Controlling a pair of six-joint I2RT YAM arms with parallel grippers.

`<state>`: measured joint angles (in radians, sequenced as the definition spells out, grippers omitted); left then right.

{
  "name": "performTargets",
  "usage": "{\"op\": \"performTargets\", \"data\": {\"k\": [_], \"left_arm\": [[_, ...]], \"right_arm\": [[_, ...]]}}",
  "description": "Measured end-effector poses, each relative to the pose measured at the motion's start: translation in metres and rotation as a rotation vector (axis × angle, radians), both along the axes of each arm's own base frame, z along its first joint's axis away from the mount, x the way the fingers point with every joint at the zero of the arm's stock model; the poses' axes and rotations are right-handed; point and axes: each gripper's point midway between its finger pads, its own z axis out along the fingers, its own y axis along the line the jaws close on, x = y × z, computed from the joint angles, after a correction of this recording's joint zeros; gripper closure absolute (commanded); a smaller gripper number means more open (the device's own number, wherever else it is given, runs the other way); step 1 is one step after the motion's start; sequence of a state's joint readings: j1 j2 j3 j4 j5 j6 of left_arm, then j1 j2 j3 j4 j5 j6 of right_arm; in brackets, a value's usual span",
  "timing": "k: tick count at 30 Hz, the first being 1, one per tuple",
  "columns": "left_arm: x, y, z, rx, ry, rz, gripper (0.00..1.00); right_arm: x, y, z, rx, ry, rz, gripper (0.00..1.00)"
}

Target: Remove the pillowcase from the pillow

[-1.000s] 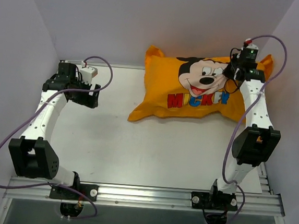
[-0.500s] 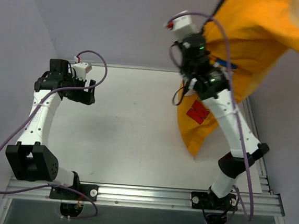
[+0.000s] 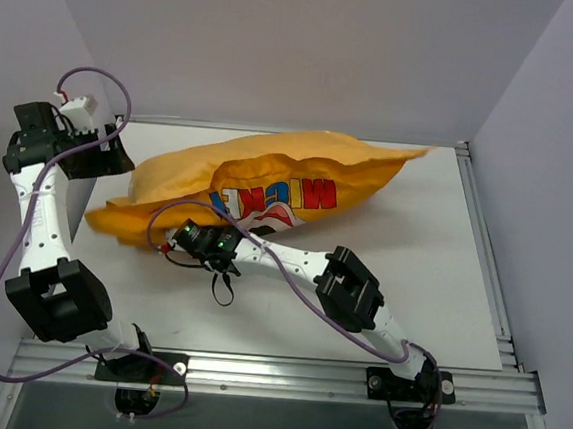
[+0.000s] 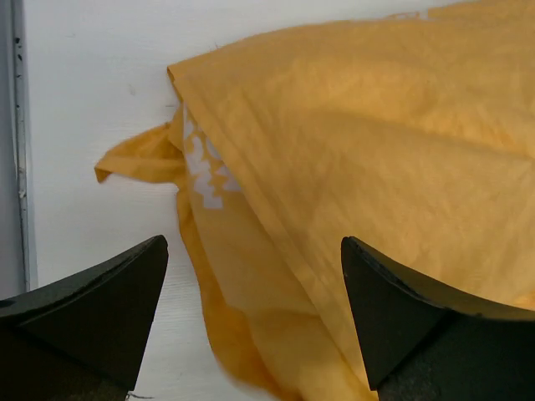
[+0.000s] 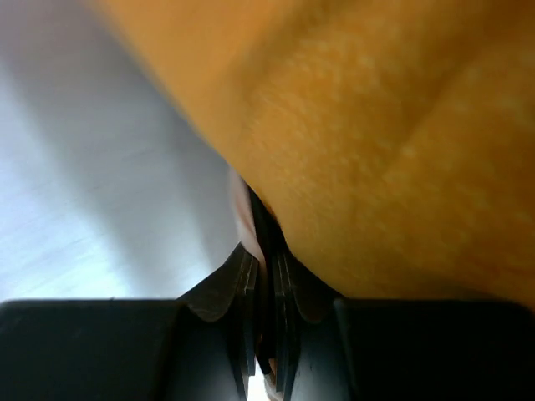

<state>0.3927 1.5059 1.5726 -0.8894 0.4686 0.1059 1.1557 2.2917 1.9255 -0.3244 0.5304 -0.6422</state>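
The orange-yellow pillowcase (image 3: 270, 178) lies bulging across the table from front left to back right, its "MICKEY" letters upside down. The pillow is hidden; I cannot see any plain white of it. My right gripper (image 3: 180, 237) reaches far left under the cover's front edge and is shut on a fold of the pillowcase (image 5: 376, 125); its jaws (image 5: 263, 259) pinch fabric. My left gripper (image 3: 106, 159) is open at the back left, just beside the cover's left end. In the left wrist view the gripper (image 4: 252, 251) hovers open over the pillowcase (image 4: 376, 167), where white lettering shows.
The white table (image 3: 288, 315) is walled by grey panels at left, back and right. A metal rail (image 3: 282, 375) runs along the near edge. The right arm's elbow (image 3: 353, 286) and cables stretch across the table's front middle.
My right arm lifted the pillowcase from the back right high into the air, then swung it down and left across the table. My left arm drew back toward the left wall.
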Motion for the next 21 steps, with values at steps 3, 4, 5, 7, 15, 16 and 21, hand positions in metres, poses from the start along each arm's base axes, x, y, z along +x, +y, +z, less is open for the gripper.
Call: {"op": "performTargets", "data": {"k": [3,4,5,7,15,16,21], "left_arm": [[0.002,0.014,0.009,-0.01,-0.025,0.053,0.06],[0.003,0.017,0.012,-0.009,-0.035,0.062,0.06],[0.004,0.019,0.016,-0.007,-0.045,0.067,0.06],[0.006,0.018,0.022,-0.005,-0.063,0.063,0.06],[0.009,-0.054,0.003,0.064,-0.015,-0.171,0.06],[0.008,-0.067,-0.005,0.07,0.002,-0.213,0.06],[-0.016,-0.079,-0.06,0.107,0.152,-0.266,0.05]], "right_arm": [[-0.014,0.002,-0.015,0.006,0.051,0.012,0.76],[-0.017,0.004,-0.017,0.024,0.068,0.012,0.68],[-0.02,0.008,-0.019,0.049,0.092,0.014,0.58],[-0.029,0.016,-0.023,0.098,0.148,0.019,0.32],[-0.08,0.055,0.025,0.281,0.271,0.115,0.05],[-0.088,0.057,0.04,0.315,0.293,0.139,0.05],[-0.123,0.054,0.14,0.544,0.395,0.259,0.05]]}}
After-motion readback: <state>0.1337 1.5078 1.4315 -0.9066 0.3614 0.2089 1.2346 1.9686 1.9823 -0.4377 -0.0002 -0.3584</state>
